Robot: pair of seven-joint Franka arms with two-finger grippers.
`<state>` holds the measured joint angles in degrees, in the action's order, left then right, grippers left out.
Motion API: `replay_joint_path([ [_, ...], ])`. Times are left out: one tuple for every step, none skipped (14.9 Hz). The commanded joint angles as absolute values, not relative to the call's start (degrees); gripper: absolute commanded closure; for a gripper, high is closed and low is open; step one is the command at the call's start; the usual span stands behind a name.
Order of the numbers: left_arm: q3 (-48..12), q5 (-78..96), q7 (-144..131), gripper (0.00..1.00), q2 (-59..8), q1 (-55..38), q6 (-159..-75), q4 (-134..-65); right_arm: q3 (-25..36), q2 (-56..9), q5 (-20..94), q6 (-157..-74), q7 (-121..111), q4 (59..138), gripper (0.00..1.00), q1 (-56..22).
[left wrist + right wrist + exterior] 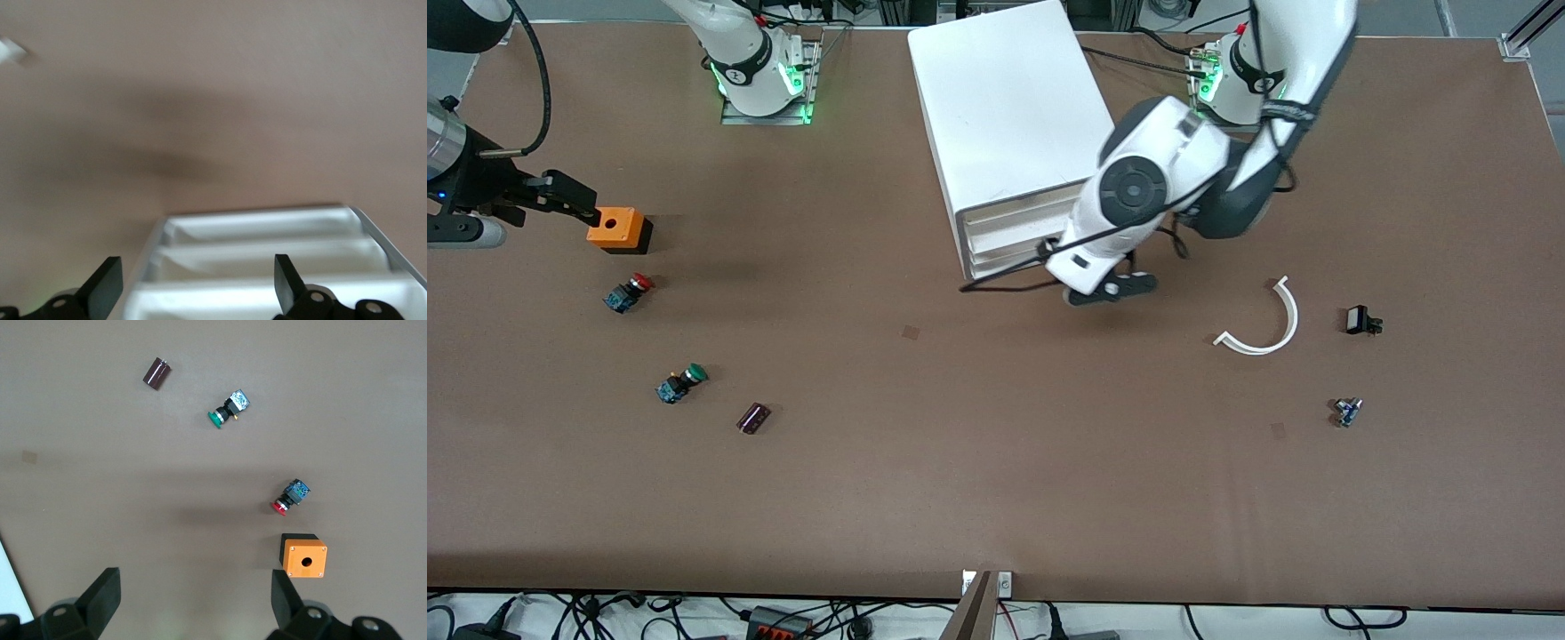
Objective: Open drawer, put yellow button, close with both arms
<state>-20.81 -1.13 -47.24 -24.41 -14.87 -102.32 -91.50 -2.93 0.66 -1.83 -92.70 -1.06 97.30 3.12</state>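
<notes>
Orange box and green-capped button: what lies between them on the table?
Only the red-capped button, lying on its side between the orange box and the green-capped button. The front and right wrist views both show it.

Left gripper (193,293) hangs well above the table, fingers (107,283) spread; right gripper (193,607) is raised, fingers (283,593) apart

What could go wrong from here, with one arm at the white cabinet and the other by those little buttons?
1. The three drawers of the cabinet look alike, and the left gripper, fingers open, is close in front of them; it could catch a lower drawer.
2. The right gripper, fingers open, hangs by the orange box, near the red button and green button. No yellow cap shows, so it might take a wrong one.
</notes>
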Motion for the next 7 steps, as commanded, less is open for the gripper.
replay_joint_path([
  [-21.18, -6.5, -39.24, 0.0, -23.56, -11.18, -95.38, -86.85, -3.16, 2.02, -2.2, -93.78, -2.29, 98.79, 0.0, 3.69],
  [-20.83, -6.59, -35.81, 0.0, -22.95, -9.6, -92.58, -85.7, -3.16, 2.11, -2.2, -93.78, -2.29, 98.96, 0.0, 3.69],
  [-20.92, -6.59, -33.25, 0.0, -22.24, -7.49, -89.85, -84.3, -3.25, 2.11, -2.2, -93.78, -2.2, 99.05, 0.0, 3.69],
  [-21.44, -6.59, -30.61, 0.0, -21.63, -4.77, -87.56, -83.33, -3.25, 2.2, -2.2, -93.87, -2.2, 99.14, 0.0, 3.6],
  [-21.62, -6.59, -27.63, 0.0, -20.93, -2.83, -86.23, -82.45, -3.25, 2.28, -2.2, -93.87, -2.11, 99.14, 0.0, 3.6],
  [-21.19, -6.59, -24.03, 0.0, -19.96, -1.42, -85.7, -82.01, -3.25, 2.37, -2.2, -93.87, -2.11, 99.14, 0.0, 3.6],
  [-20.75, -6.42, -20.08, 0.0, -18.47, -0.54, -85.52, -82.0, -3.25, 2.37, -2.2, -93.87, -2.2, 99.14, 0.0, 3.6],
])
